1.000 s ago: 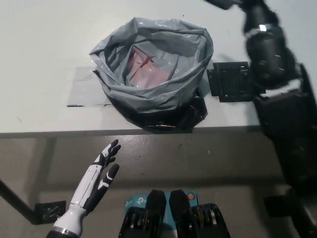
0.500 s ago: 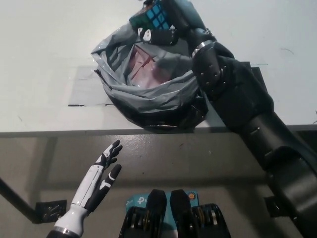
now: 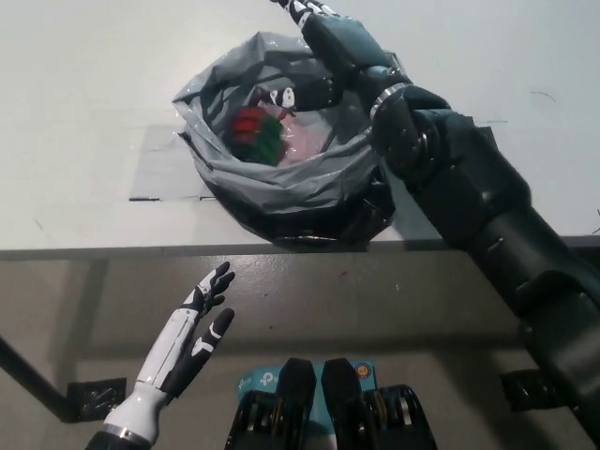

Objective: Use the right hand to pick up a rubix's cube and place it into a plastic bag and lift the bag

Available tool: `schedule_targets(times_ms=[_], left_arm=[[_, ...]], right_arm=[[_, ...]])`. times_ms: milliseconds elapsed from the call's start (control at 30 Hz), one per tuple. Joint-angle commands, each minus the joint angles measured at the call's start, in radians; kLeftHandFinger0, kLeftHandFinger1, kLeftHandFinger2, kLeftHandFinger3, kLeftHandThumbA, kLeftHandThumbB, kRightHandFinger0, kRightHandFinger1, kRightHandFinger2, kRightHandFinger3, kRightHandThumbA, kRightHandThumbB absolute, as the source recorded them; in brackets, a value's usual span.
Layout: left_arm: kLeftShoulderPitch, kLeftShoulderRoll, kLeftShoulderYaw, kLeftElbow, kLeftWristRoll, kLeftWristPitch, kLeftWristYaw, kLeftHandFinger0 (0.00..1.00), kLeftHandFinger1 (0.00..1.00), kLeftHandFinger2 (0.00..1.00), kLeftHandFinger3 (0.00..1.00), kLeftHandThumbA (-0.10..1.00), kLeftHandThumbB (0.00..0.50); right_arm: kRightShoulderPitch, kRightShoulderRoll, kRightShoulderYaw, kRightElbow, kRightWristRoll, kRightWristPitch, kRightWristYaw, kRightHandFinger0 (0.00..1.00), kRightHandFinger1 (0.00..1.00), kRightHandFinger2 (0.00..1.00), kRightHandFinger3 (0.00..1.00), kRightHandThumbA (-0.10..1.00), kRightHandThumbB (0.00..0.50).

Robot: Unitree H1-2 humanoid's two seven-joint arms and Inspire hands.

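A Rubik's cube (image 3: 256,133), blurred and showing red and green faces, is inside the open grey plastic bag (image 3: 281,178) on the white table (image 3: 84,103). My black right hand (image 3: 323,52) hovers over the bag's far rim with its fingers spread apart and nothing in them; the cube is apart from it, lower in the bag. The black arm reaches in from the lower right across the bag's right side. My white left hand (image 3: 192,323) rests open below the table's front edge at the lower left.
A pale grey taped patch (image 3: 159,169) lies on the table left of the bag. The table's front edge (image 3: 112,251) runs across the middle of the view. A dark plate (image 3: 94,398) sits on the floor at lower left.
The right hand held the cube above the bag's far rim half a second ago; now its fingers are apart and the cube has dropped into the bag. The left hand stayed put.
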Motion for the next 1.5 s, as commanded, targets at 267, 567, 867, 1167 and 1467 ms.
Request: schedule_targets(times_ms=[267,567,867,1167,1467], left_arm=[[-0.013,0.016,-0.007,-0.03,0.002,-0.01,-0.017,1.0,1.0,1.0,1.0,0.97,0.16],[-0.006,0.017,-0.003,-0.028,-0.01,-0.014,-0.022,1.0,1.0,1.0,1.0,0.96,0.153],[-0.006,0.012,-0.004,-0.024,0.005,-0.024,-0.012,1.0,1.0,1.0,1.0,0.95,0.144],[-0.007,0.012,-0.007,-0.022,0.003,-0.03,-0.016,1.0,1.0,1.0,1.0,0.95,0.14],[-0.01,0.013,-0.006,-0.023,0.001,-0.029,-0.018,1.0,1.0,1.0,1.0,0.94,0.141]], right_arm=[[-0.048,-0.064,-0.072,-0.183,0.001,0.008,-0.008,1.0,1.0,1.0,1.0,0.96,0.498],[-0.068,-0.111,-0.186,-0.161,0.006,0.019,-0.1,1.0,1.0,1.0,1.0,0.85,0.5],[-0.04,-0.122,-0.171,-0.071,-0.026,0.102,-0.097,1.0,1.0,1.0,1.0,0.83,0.498],[-0.055,-0.091,-0.135,0.083,-0.012,0.158,-0.029,1.0,1.0,1.0,1.0,0.86,0.5],[-0.087,-0.038,-0.138,0.18,0.028,0.202,0.045,1.0,1.0,1.0,1.0,0.82,0.5]])
